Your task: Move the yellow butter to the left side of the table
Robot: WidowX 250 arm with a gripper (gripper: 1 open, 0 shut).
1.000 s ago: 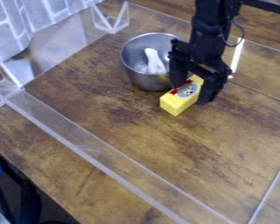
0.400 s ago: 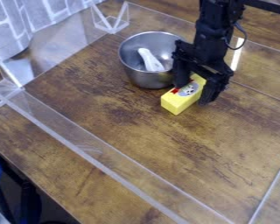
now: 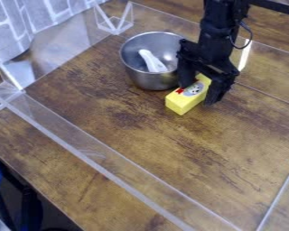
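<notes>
Butter nudged slightly back, not yet carried left; grasp pending.

Open gripper [image 3: 198, 84] straddling the far end of the butter [image 3: 187, 99], beside the bowl [image 3: 151, 61] near mid-table [image 3: 98, 117]. Contact with the fingers hard to judge. Closing, lifting, carrying left all remaining.

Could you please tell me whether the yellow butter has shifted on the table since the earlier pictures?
Yes, slightly. The yellow butter has shifted a little toward the back of the table, still just right of the steel bowl, with the same gap between them.
</notes>
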